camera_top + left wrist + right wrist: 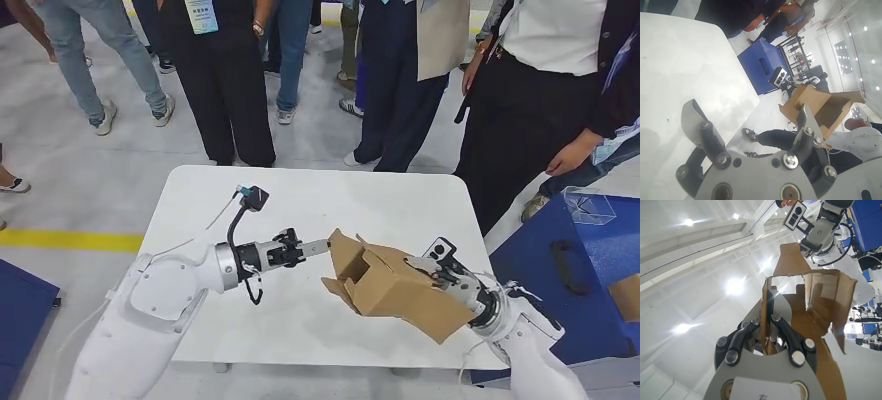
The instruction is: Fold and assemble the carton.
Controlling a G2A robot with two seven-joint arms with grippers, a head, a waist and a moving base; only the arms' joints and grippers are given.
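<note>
Right gripper (pixel 765 307) has its fingers closed on one wall of the carton (pixel 398 287), which stands out in front of it. Left gripper (pixel 745 105) is wide open, holding nothing, just beside a raised flap. I judge the body is already opened into shape, but the flaps are not yet folded in.

— What sort of place is this?
— A big indoor hall, more show floor or workshop than home.
— What tells you?
— The high white ceiling (pixel 668 294) with beams and bright lamps (pixel 688 222), and the smooth pale floor (pixel 100 170) with a yellow line (pixel 70 240). Blue crates (pixel 750 72) stand beside the white table (pixel 300 200), with black metal racks (pixel 784 58) farther off.
</note>
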